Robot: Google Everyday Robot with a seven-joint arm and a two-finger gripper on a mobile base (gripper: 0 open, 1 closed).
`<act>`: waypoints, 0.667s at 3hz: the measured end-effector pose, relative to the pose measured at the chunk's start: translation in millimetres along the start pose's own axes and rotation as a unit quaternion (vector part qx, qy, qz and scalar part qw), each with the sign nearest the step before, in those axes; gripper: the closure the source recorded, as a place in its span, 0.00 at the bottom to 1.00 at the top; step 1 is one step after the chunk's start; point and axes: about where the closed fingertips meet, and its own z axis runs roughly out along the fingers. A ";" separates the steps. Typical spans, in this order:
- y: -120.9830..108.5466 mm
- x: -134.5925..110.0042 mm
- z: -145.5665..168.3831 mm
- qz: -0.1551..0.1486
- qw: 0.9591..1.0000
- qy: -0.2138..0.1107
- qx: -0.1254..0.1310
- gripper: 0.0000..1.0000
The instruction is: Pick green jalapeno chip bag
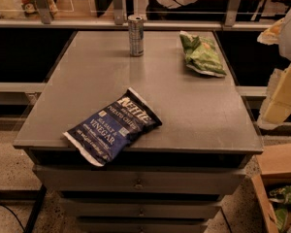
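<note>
The green chip bag (202,54) lies flat in the upper right of the frame, near the far right corner of the grey table (184,106). It is small, crinkled and light green, with white edges and a yellowish-orange picture near its far end. The gripper (277,105) hangs at the right edge, apart from the bag.
</note>
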 end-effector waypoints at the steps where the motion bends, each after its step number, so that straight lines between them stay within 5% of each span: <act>1: 0.0 0.0 -0.1 0.000 1.000 0.000 0.000 0.00; 2: -20.4 -4.8 6.7 -0.008 1.000 -0.007 0.015 0.00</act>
